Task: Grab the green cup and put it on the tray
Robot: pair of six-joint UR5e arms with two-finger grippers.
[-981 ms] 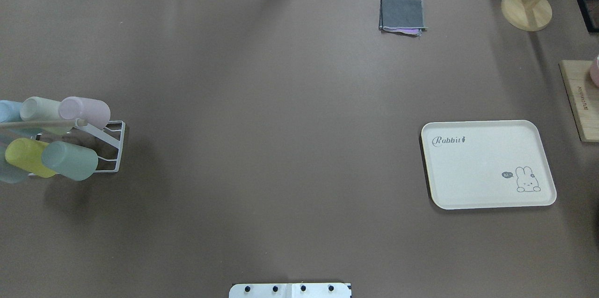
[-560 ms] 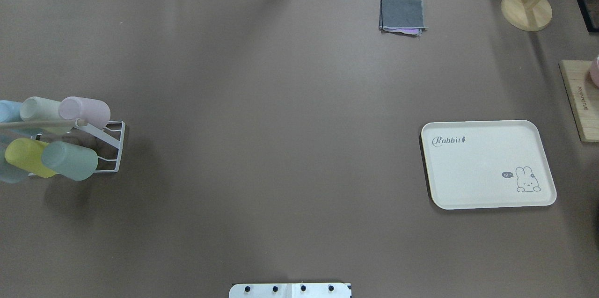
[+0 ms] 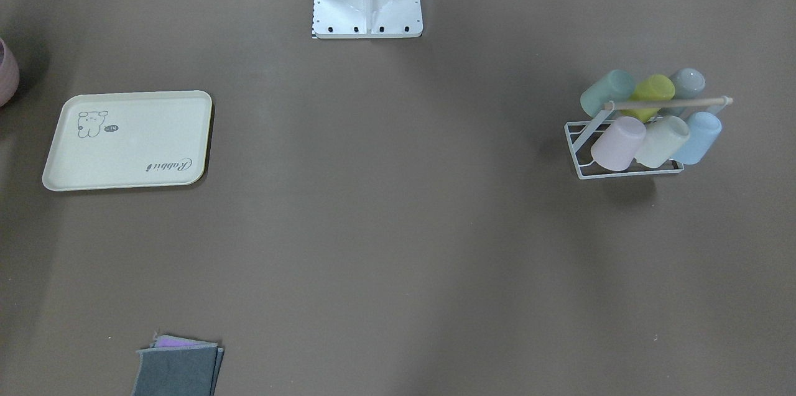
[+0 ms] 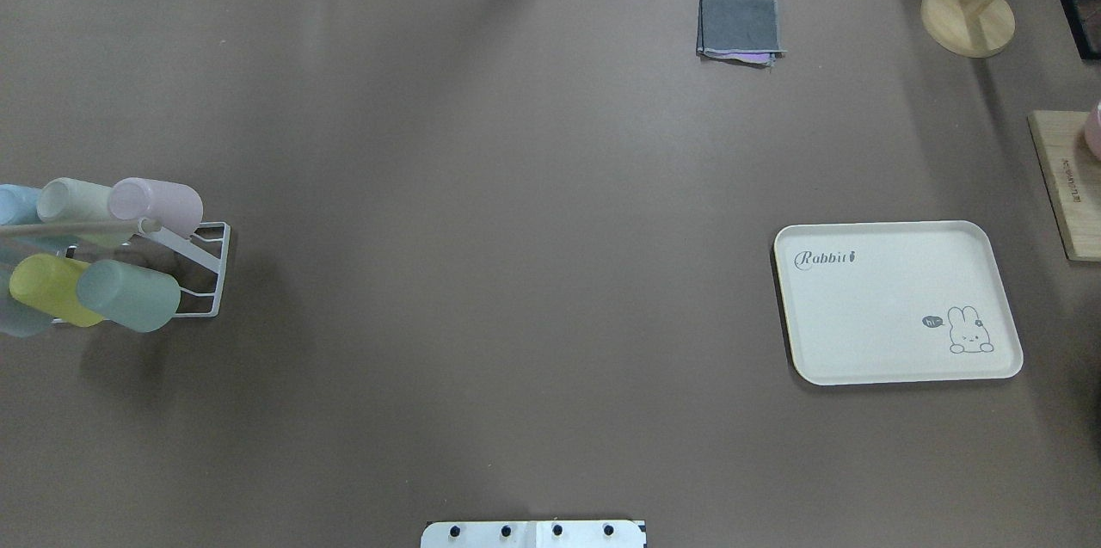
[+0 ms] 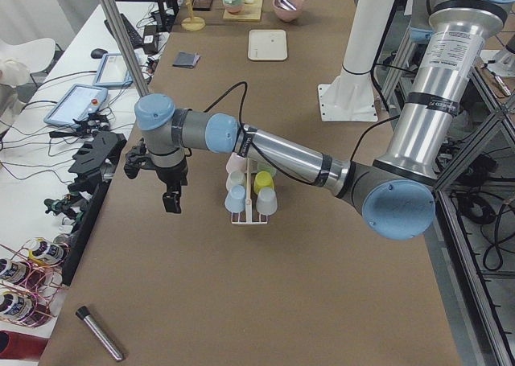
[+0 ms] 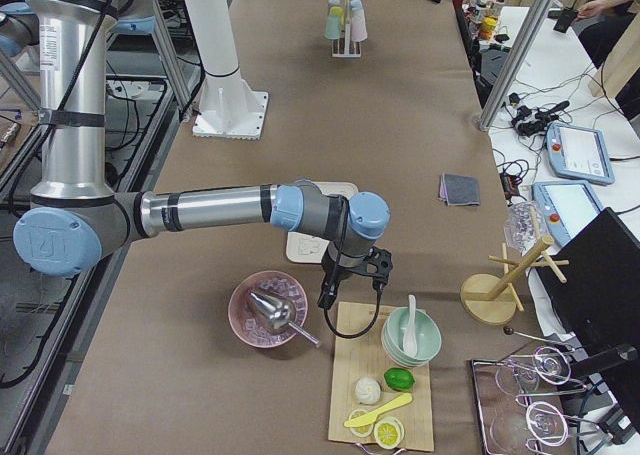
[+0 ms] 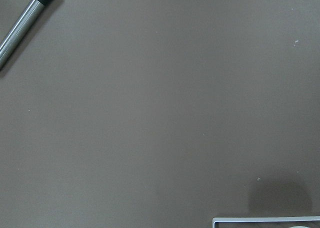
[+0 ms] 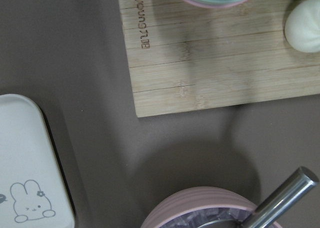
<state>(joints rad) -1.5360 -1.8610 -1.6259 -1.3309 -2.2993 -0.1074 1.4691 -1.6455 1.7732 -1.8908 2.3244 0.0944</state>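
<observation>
Left hand (image 5: 171,199): it hangs over the bare worktop (image 4: 516,273) at the left end, just beside the rack and not over any cup. Its fingers are wide open and it holds nothing.
Rack (image 4: 223,271): a light wire frame that looks only set down, not fixed. I think a sideways pull on one cup could drag or tip the whole frame.
Green cup (image 4: 129,296): it sits tilted on the rack, in the row nearer to the robot, at the end toward the middle of the worktop.
Yellow cup (image 4: 47,288): it is just beside the green one, so closing fingers may catch it too. The other pale cups are near enough for a wrong pick.
Wooden bar (image 4: 69,228): it runs along the rack between the two rows. A straight descent from above may strike it. A lift not along the cup's own tilt may jam the cup.
Tray (image 4: 894,307): it lies flat and well apart from the rack, with no cup on it yet. The carry is long and the cup is smooth and tapered, so a shallow grip may slip. A cup set down on the raised rim would fall over.
Right hand (image 6: 325,295): it hangs past the tray, between the pink bowl (image 6: 268,310) and the wooden board (image 6: 352,345). I cannot tell its opening. A careless swing could hit them.
</observation>
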